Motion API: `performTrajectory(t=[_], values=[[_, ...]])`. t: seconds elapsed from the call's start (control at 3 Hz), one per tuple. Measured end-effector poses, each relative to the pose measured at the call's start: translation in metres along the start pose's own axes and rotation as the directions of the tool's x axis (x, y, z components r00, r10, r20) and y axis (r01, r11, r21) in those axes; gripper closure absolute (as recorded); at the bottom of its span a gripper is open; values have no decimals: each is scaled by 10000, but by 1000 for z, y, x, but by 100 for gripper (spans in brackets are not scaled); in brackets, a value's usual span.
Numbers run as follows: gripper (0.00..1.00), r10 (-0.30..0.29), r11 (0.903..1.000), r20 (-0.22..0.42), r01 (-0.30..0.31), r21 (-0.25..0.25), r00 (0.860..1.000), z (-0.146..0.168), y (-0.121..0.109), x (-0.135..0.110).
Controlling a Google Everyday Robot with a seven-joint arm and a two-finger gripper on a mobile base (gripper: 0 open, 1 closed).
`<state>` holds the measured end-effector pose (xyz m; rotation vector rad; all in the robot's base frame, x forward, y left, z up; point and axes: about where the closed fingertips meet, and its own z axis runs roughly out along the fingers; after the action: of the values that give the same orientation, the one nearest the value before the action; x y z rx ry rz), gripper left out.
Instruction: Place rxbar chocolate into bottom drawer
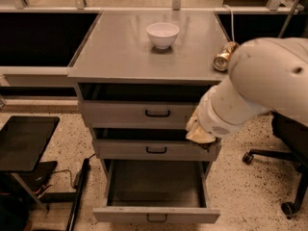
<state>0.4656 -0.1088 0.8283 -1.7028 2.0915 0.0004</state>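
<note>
The bottom drawer (126,215) of the grey cabinet is pulled open, and its inside looks dark and bare. My white arm (260,85) reaches in from the right. My gripper (199,132) shows only as a tan part at the end of the arm. It sits in front of the right end of the middle drawer (144,149), above the open drawer's right side. The rxbar chocolate is not visible; the arm may be hiding it.
A white bowl (162,34) stands on the cabinet top (120,57), and a shiny gold can (224,57) lies at its right edge. The top drawer (139,113) is slightly open. A black stand (24,141) is at the left and an office chair base (284,177) at the right.
</note>
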Motion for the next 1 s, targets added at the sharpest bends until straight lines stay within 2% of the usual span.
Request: performTrajectory(t=[0.33,0.67,1.0], values=[[100,580,9656,-179,-515,2550,9982,-66,-19,65],[100,926,8845,238,-932,4572,9954,-123,-40,118],[100,934,7852,742,-1193,6077,9929,-165,-66,142]])
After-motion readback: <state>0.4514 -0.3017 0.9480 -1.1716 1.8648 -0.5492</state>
